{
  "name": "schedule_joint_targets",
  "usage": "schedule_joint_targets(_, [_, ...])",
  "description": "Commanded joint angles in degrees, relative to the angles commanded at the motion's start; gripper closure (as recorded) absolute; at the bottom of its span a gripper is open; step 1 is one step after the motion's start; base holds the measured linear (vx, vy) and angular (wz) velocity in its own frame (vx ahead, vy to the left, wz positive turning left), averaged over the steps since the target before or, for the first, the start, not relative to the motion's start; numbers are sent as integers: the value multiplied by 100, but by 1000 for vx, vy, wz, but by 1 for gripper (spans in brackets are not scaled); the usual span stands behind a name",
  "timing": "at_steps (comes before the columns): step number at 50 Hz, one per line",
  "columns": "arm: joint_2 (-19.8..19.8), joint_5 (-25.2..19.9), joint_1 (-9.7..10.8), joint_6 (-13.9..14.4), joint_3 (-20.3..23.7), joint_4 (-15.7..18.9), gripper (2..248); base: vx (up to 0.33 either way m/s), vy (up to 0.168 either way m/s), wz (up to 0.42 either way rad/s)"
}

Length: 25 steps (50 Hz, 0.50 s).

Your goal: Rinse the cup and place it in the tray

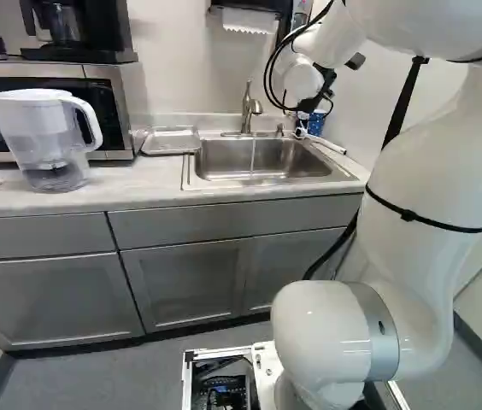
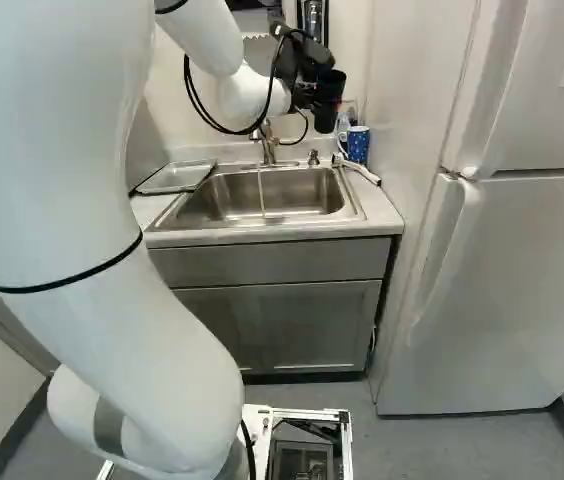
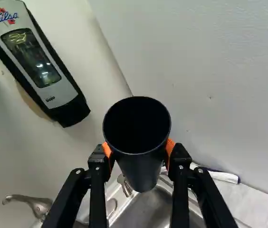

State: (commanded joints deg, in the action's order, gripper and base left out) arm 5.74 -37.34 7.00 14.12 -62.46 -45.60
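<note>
In the right base view my gripper (image 2: 307,92) is raised above the far right of the sink (image 2: 234,193), with the black cup (image 2: 329,104) at its end. The wrist view shows the gripper (image 3: 139,154) shut on the cup (image 3: 142,168), one orange pad against each side and the dark open mouth facing the camera. A thin stream of water (image 2: 261,192) runs from the faucet (image 1: 250,107) into the sink, apart from the cup. The metal tray (image 1: 171,141) lies on the counter left of the sink.
A blue mug (image 2: 358,145) and a white hose-like item (image 2: 357,168) are at the sink's right. A soap dispenser (image 3: 39,61) hangs on the wall. A pitcher (image 1: 44,137) and microwave (image 1: 108,90) stand left; a refrigerator (image 2: 507,280) stands right.
</note>
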Motion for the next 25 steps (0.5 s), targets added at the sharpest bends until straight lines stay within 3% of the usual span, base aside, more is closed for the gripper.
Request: schedule_joint_targets(25, [0, 530, 0, 0, 0, 1013, 128, 0, 0, 0])
